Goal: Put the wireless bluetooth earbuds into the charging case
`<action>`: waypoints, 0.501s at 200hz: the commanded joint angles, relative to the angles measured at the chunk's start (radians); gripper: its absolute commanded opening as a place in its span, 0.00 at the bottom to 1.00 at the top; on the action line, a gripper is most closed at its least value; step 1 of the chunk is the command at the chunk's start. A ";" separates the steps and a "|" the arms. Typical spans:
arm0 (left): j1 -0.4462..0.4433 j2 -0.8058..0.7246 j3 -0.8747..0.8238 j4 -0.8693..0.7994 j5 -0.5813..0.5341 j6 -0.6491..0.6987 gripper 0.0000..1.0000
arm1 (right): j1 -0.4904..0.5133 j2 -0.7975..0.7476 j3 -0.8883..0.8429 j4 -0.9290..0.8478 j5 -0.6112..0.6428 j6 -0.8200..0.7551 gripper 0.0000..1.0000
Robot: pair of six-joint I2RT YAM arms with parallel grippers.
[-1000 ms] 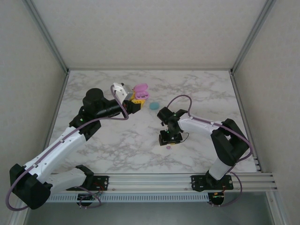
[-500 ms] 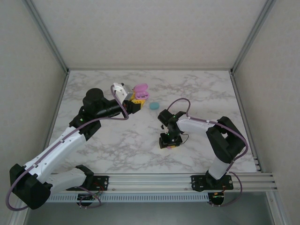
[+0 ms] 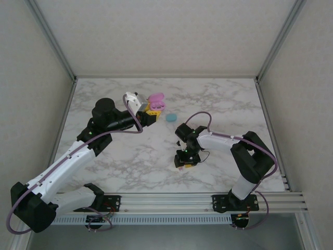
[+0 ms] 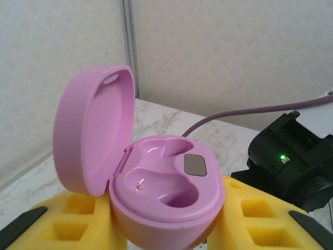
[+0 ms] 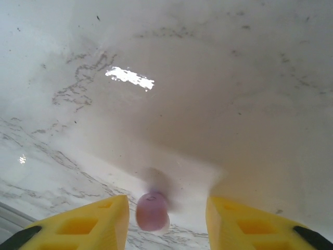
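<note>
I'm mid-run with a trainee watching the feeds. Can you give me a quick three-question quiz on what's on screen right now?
1. True or false: both wells of the pink charging case, held by the left gripper, are empty.
2. Pick one. The pink earbud lies: A) inside the case; B) on the table, between the open fingers of the right gripper; C) on top of the left arm.
3. One word: is the case's lid open or shut?

Key: 1 true; 2 B; 3 open.
</note>
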 commanded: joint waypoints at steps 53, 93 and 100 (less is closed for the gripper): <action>-0.008 -0.007 -0.001 0.011 -0.002 -0.007 0.36 | 0.011 -0.027 0.032 -0.076 0.033 0.051 0.42; -0.008 -0.011 -0.001 0.005 -0.006 -0.002 0.36 | 0.032 -0.071 0.041 -0.092 0.108 0.186 0.44; -0.008 -0.009 -0.003 0.005 -0.005 -0.001 0.36 | 0.036 -0.080 0.041 -0.098 0.122 0.217 0.44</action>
